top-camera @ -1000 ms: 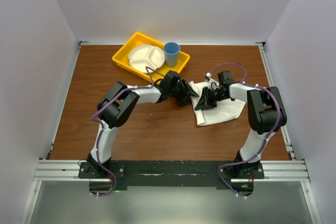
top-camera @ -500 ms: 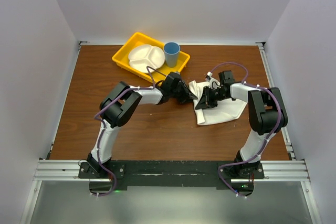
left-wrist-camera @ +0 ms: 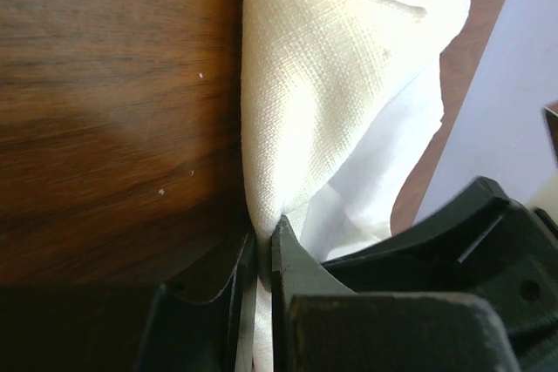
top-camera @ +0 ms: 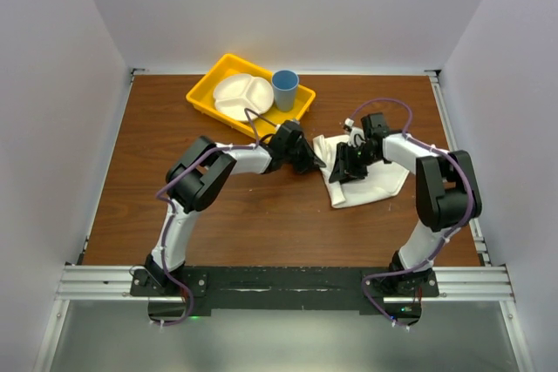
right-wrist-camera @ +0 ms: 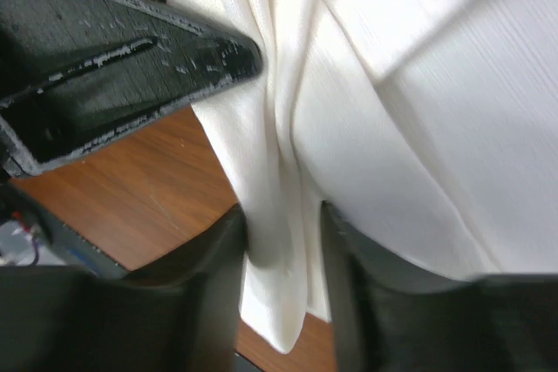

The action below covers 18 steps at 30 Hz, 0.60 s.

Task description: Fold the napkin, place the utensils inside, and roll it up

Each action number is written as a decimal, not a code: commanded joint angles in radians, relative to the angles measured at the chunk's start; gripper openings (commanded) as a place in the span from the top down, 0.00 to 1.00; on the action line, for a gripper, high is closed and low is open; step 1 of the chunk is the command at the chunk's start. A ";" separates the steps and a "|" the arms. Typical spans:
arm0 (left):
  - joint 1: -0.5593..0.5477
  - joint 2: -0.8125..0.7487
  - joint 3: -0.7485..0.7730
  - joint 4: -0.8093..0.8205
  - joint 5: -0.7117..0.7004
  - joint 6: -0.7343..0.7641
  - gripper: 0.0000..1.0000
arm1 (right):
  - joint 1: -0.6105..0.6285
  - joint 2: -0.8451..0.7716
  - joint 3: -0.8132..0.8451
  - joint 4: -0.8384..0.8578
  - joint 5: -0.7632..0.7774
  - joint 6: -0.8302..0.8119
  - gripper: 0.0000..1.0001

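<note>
White woven napkin [top-camera: 379,185]: creased, folded in layers, at 3 o'clock of table [top-camera: 218,215] centre, 9 o'clock edge gathered upright.

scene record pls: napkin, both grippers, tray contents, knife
napkin: white creased cloth napkin, partly folded, on brown wooden table, right of centre
left gripper: fingers pinched on napkin's edge
right gripper: fingers apart, napkin fold between them
tray: yellow plastic tray, far side, holds white divided plate and blue cup
knife: not visible in any view
</note>
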 commanded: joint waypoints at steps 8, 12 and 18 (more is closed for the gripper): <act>-0.043 -0.073 0.066 -0.209 -0.174 0.020 1.00 | 0.229 -0.249 0.033 -0.120 0.524 0.041 0.39; -0.060 -0.081 0.102 -0.279 -0.205 0.012 1.00 | 0.301 -0.298 -0.011 -0.044 0.598 0.078 0.35; -0.062 -0.114 0.102 -0.348 -0.217 -0.017 1.00 | 0.410 -0.307 -0.074 0.078 0.705 0.093 0.36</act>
